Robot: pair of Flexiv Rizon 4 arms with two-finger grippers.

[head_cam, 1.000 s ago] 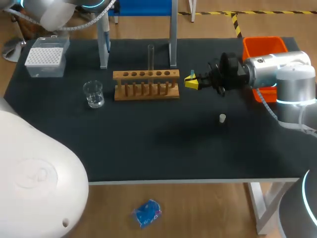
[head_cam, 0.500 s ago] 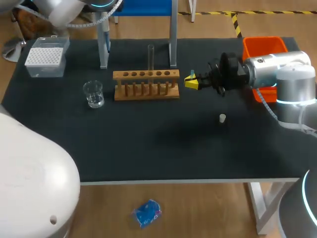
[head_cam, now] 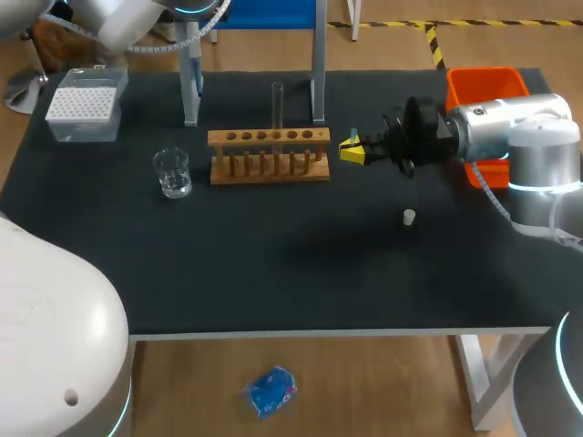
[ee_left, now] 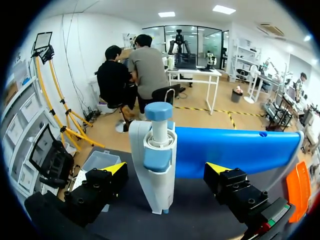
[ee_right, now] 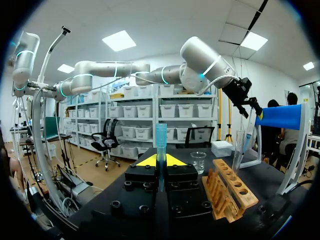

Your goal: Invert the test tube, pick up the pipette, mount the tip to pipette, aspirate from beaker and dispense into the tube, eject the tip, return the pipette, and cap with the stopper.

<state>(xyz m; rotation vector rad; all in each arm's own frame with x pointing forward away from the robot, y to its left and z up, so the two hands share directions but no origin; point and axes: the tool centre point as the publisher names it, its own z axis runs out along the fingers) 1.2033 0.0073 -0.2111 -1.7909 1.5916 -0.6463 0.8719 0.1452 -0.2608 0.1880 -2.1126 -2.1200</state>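
The left gripper (ee_left: 166, 169) stands wide open astride the pipette (ee_left: 152, 165), one yellow-tipped finger on each side of the white body and neither touching it. The blue plunger head rises just above the fingertips. The pipette hangs on its blue-barred stand (ee_left: 235, 150), directly beyond the open fingers.

Over the past second the left arm's big white link in the head view's near corner has slid lower and further out, while its upper links above the stand have crept toward the pipette. The arm appears to be settling the gripper into place, so the pick-up looks to be the step in hand, with only the closing of the fingers left to do.

The right gripper (head_cam: 350, 151) has not moved in that time. Its yellow tips are drawn together on a slim blue piece (ee_right: 161, 137) that stands up between them; what that piece is cannot be told. Just ahead of this gripper is the wooden rack (head_cam: 269, 153), with the glass test tube (head_cam: 277, 100) upright in one of its holes. Beyond the rack sits the beaker (head_cam: 171, 173), and further off the tip box (head_cam: 84, 107). The small white stopper (head_cam: 409, 217) lies on the dark table (head_cam: 301, 264) beside the right arm, well apart from the tube. The orange bin (head_cam: 485, 86) sits by that arm's wrist.
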